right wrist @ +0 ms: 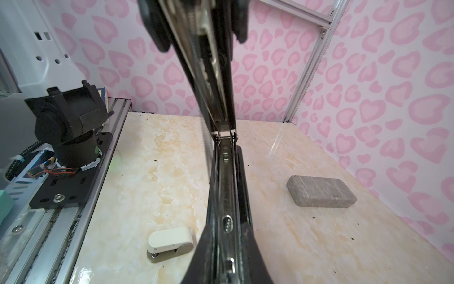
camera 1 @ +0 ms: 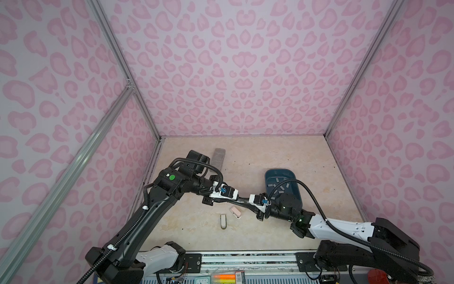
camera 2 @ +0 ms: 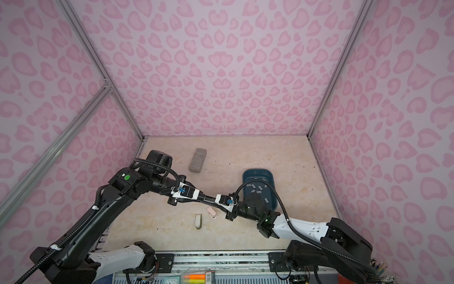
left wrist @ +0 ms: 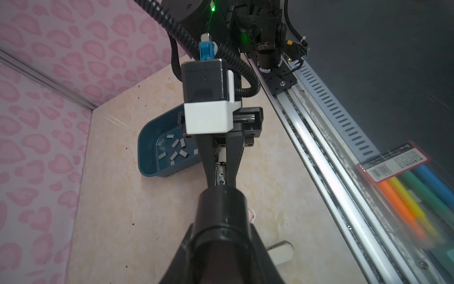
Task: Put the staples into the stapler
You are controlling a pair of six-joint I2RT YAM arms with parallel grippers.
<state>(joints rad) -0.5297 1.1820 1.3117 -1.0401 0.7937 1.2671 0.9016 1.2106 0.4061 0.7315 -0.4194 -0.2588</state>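
**Black stapler held open between both grippers, staples loose in the tray beside the right arm**

The table (camera 1: 319, 157) is boxed in by pink patterned walls (camera 1: 245, 73) on three sides and by a metal rail (camera 1: 245, 257) along the front. Bare room lies along the back and down the right side, while the two arms crowd the middle. A blue tray (camera 1: 280, 170) sits right of centre, and in both top views the right arm's wrist covers its near end. A grey block (camera 1: 218, 157) lies at the back left, well apart from the tray.

The black stapler (right wrist: 227, 186) hangs above the table at the centre, folded open at its hinge, and spans the gap between the two tools. The left gripper (right wrist: 200, 40) is closed on one half. The right gripper (left wrist: 222, 175) is closed tight on the metal channel of the other half.

A cream stapler (camera 1: 223, 221) and a pink stapler (camera 1: 235, 212) rest on the table just in front of the grippers, near each other but apart. The staples (camera 1: 280, 188) lie scattered on the tray floor, near the right gripper and beyond its wrist, apart from the black stapler.
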